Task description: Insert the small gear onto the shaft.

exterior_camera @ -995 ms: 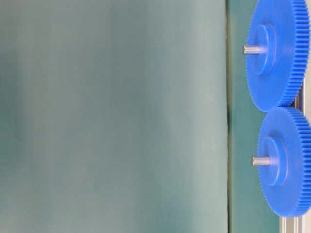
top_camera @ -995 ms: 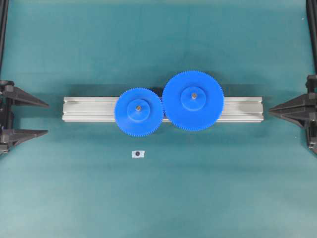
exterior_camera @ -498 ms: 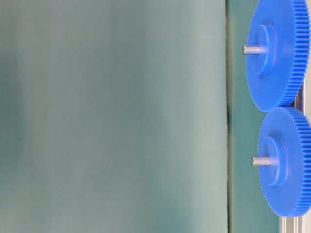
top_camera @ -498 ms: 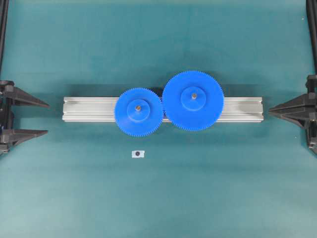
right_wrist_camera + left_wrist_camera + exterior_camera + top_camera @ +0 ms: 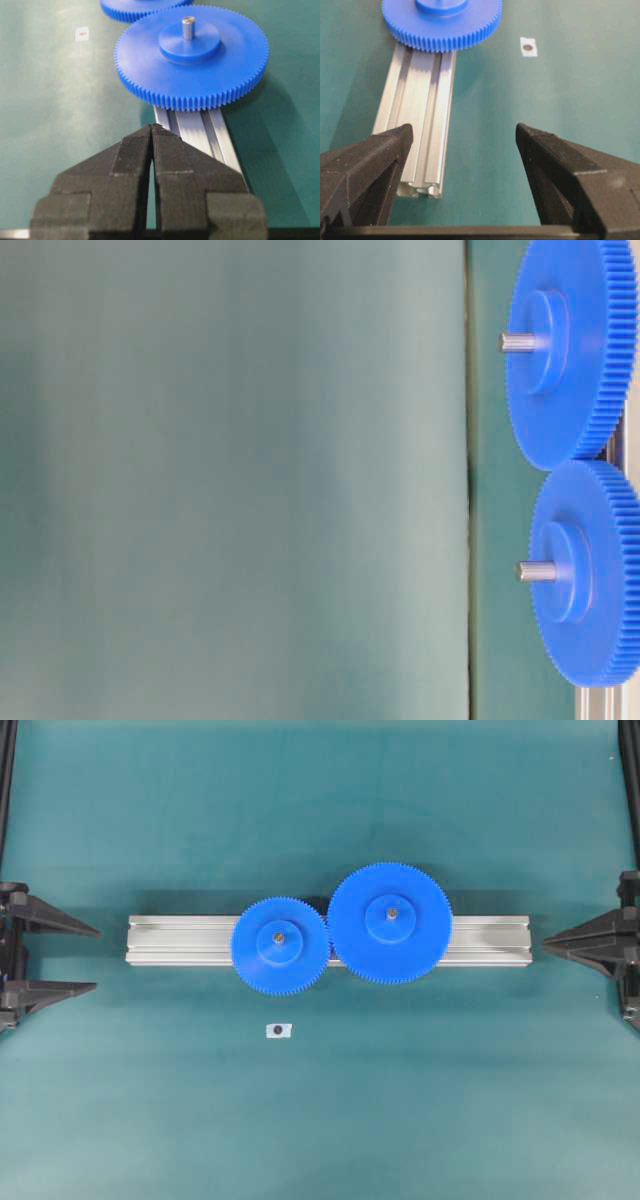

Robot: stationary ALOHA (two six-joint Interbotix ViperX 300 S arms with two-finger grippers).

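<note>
The small gear (image 5: 280,944) lies flat on the aluminium rail (image 5: 180,940), its teeth meshed with the larger blue gear (image 5: 390,923). The shaft (image 5: 279,934) shows as a small dot in its hub; from table level the shaft (image 5: 536,571) sticks out of the small gear (image 5: 590,570). My left gripper (image 5: 96,959) stands open and empty at the table's left edge, well clear of the rail's end. In the left wrist view the small gear (image 5: 442,20) is far ahead of the left gripper (image 5: 465,135). My right gripper (image 5: 545,945) is shut on nothing just off the rail's right end.
A tiny white tag (image 5: 278,1030) with a dark dot lies on the green mat in front of the small gear. The larger gear (image 5: 192,55) with its own pin (image 5: 188,27) sits ahead of the right gripper (image 5: 151,127). Black frame posts stand at both sides.
</note>
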